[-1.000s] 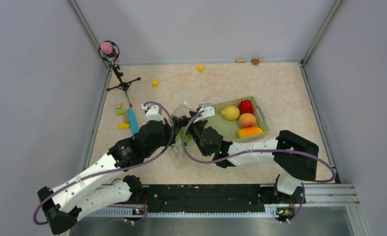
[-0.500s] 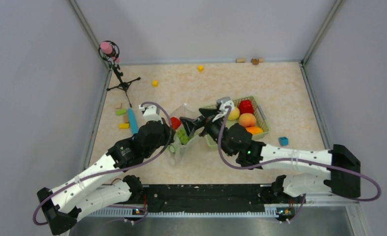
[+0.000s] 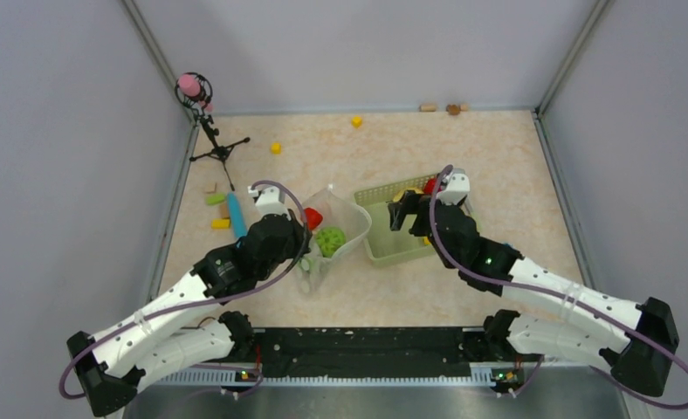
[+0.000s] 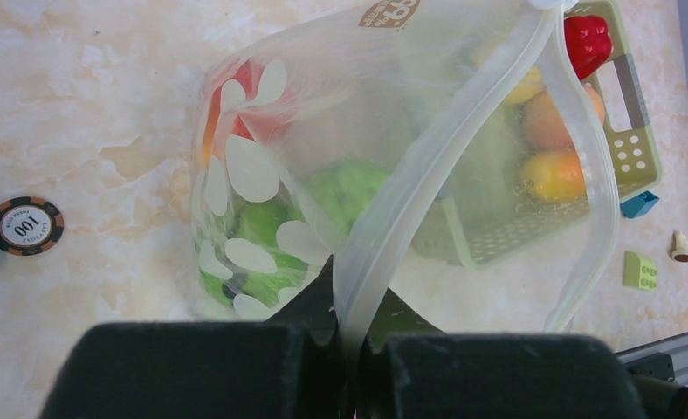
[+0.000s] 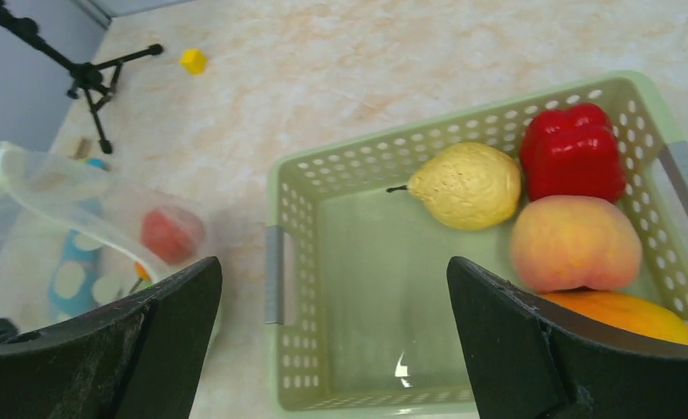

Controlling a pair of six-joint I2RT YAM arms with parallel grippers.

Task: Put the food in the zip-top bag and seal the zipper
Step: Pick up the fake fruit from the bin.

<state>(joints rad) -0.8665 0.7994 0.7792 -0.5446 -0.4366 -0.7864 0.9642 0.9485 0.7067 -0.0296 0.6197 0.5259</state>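
The gripper [image 5: 336, 349] hung wide open, its fingers [image 5: 105, 358] flanking the basket [image 5: 276, 218]. Pear [image 5: 467, 185], pepper [image 5: 576, 153] and peach [image 5: 574, 243] lay beyond the right finger, which partly hid an orange fruit [image 5: 624, 316]. Beyond the left finger sat the bag [image 5: 79, 209], holding a red piece [image 5: 173, 234].

The zip-top bag [image 4: 262, 175] is seen as clear, glossy plastic film. The basket [image 5: 295, 218] is moulded in smooth perforated plastic. The worktop [image 5: 367, 78] is finished smooth and marble-patterned.
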